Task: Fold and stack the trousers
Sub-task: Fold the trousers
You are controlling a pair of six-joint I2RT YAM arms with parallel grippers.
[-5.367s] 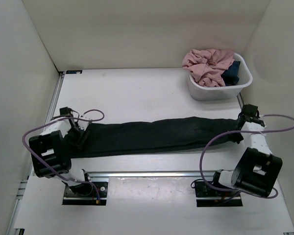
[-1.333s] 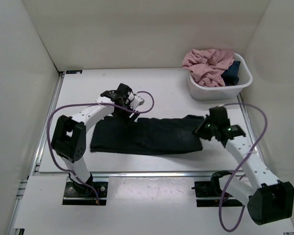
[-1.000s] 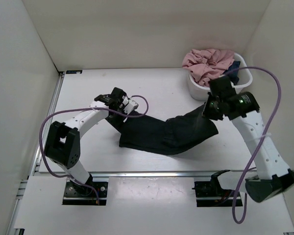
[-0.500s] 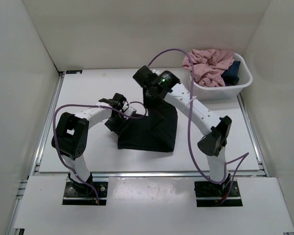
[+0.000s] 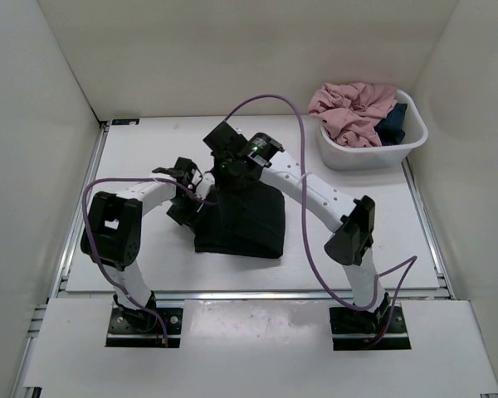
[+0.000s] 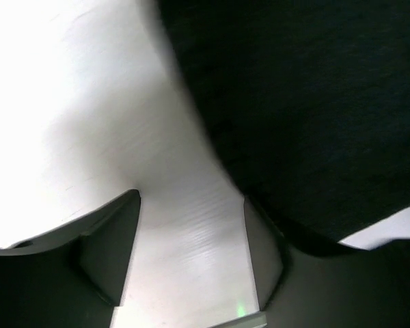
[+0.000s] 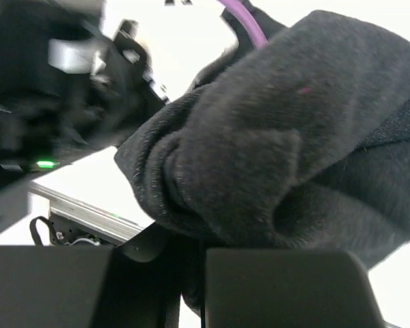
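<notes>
The black trousers (image 5: 242,222) lie folded into a rough square at the table's middle. My right gripper (image 5: 229,171) is over their far left corner, shut on a bunched fold of the black fabric (image 7: 273,150), which fills the right wrist view above the gripper (image 7: 191,263). My left gripper (image 5: 183,204) is at the trousers' left edge. In the left wrist view it (image 6: 191,253) is open with bare table between the fingers (image 6: 109,249). The black cloth (image 6: 307,102) lies to the upper right, its edge beside the right finger.
A white basket (image 5: 357,156) stands at the back right, holding a pink garment (image 5: 353,108) and a dark blue one (image 5: 395,121). White walls enclose the table at the left, back and right. A metal rail (image 5: 249,292) runs along the near edge.
My right gripper has carried the trousers' right end leftward over the left part, so the garment lies shorter and doubled. My left gripper has shifted rightward to the cloth's edge.
</notes>
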